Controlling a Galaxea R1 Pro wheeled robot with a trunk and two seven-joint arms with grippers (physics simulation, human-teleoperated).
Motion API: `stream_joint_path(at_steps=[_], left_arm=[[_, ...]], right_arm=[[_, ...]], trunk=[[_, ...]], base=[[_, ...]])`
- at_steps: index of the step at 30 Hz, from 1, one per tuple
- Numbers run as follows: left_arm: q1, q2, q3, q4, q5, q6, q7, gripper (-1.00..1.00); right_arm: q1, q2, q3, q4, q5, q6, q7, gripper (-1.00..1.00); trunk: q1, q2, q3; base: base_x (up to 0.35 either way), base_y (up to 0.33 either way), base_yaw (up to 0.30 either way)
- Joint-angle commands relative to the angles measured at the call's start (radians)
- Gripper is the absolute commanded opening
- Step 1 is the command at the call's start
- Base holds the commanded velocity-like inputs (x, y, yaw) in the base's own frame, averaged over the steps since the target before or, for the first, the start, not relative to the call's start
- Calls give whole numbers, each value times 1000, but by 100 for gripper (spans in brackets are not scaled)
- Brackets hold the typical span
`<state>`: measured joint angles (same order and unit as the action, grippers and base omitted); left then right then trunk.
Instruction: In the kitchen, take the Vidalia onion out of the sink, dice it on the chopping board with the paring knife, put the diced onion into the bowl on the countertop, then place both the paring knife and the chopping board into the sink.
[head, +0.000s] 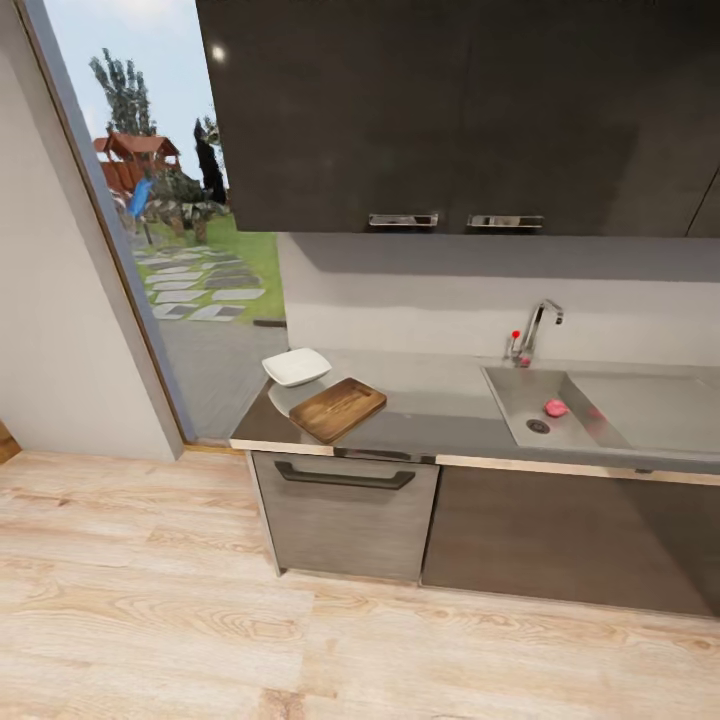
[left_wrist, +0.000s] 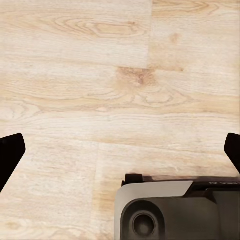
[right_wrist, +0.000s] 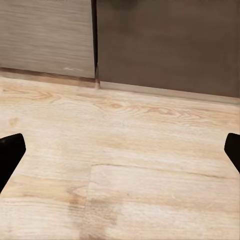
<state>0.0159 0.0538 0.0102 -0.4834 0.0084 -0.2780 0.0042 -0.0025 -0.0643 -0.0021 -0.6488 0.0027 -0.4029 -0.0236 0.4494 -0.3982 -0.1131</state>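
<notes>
The head view shows the glossy grey countertop (head: 440, 415) over dark cabinet fronts. A pinkish Vidalia onion (head: 555, 408) lies in the steel sink (head: 520, 390), beside the round drain (head: 538, 426). At the counter's left end a brown chopping board (head: 337, 408) lies flat, with the white bowl (head: 296, 366) just behind it. The paring knife is not visible. My left gripper (left_wrist: 120, 150) hangs open over the wooden floor, dark fingertips (left_wrist: 10, 152) wide apart. My right gripper (right_wrist: 120, 150) is open too, above the floor in front of the cabinets, and holds nothing.
A chrome tap (head: 535, 330) with a red knob stands behind the sink. Dark wall cabinets (head: 450, 110) hang above. A tall window (head: 170, 200) and a wall lie to the left. A drawer front with a handle (head: 345, 478) sits under the board. My own base (left_wrist: 175, 210) shows below the left gripper.
</notes>
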Motion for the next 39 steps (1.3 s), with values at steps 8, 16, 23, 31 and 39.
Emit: stream_joint_path(at_steps=[8, 16, 23, 31, 39], left_arm=[[1, 0, 1, -1, 1, -1, 0, 100], [0, 0, 1, 0, 1, -1, 0, 100], [0, 0, 1, 1, 1, -1, 0, 100], [0, 0, 1, 0, 1, -1, 0, 100], [0, -1, 0, 0, 1, -1, 0, 100]], right_arm=[[0, 0, 1, 0, 0, -2, -2, 100], [0, 0, 2, 0, 0, -2, -2, 100], [0, 0, 2, 0, 0, -2, -2, 100], [-1, 0, 3, 0, 2, -3, -2, 100], [0, -1, 2, 0, 1, -2, -2, 100]], trunk=[[1, -2, -2], [1, -2, -2], [1, -2, -2], [1, -2, -2], [1, -2, -2]], base=[[0, 0, 0], [0, 0, 0], [0, 0, 0], [0, 0, 0], [0, 0, 0]])
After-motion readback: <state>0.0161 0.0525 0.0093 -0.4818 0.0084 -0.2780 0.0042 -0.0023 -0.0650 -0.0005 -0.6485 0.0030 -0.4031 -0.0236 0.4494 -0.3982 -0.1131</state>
